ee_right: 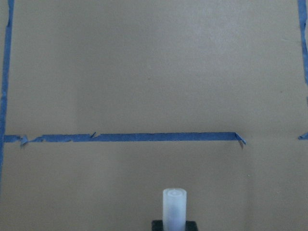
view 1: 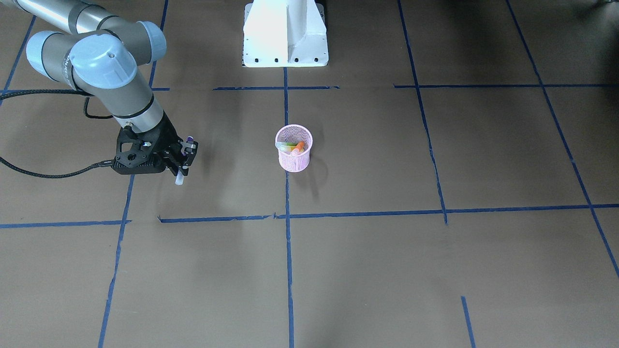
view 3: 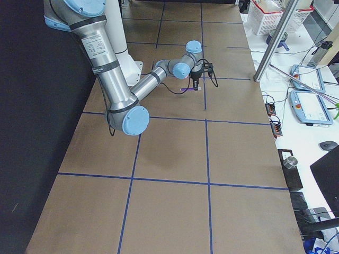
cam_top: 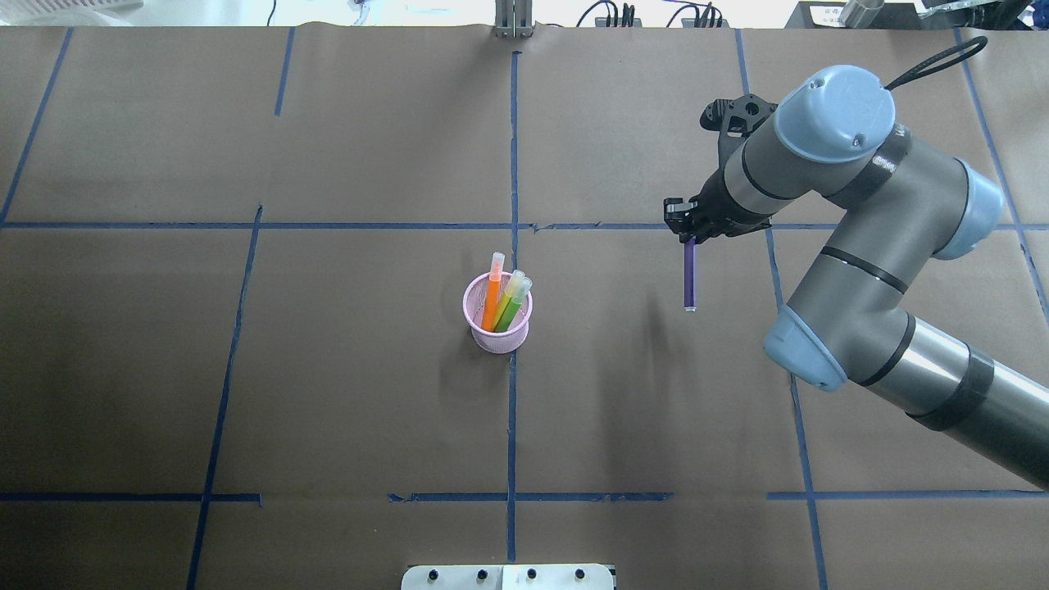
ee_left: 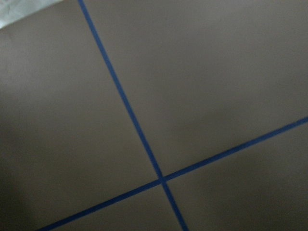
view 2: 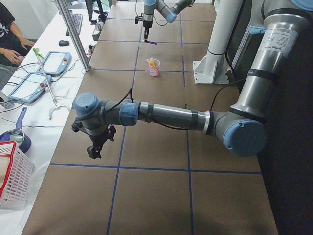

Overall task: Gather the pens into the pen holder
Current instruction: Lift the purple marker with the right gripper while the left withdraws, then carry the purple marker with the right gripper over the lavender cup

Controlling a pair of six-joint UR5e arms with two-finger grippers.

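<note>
The orange pen (cam_top: 492, 297) and green pen (cam_top: 510, 305) stand in the cup (cam_top: 497, 334). Your right fingers (view 1: 191, 150) clench the purple pen (cam_top: 689, 274), sticking out sideways from them, cup well apart: 1 drop remains. Left fingers (view 2: 93, 152): open and empty.

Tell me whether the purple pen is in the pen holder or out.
Out. The right gripper holds the purple pen off to one side, well apart from the pink pen holder.

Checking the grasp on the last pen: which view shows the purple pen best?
Overhead exterior: the purple pen shows at nearly full length, sticking out sideways from the right gripper. The front-facing view shows only its two ends past the gripper. The right wrist view shows only the pale cap end. Both side views show it tiny. The left wrist view misses it.
</note>
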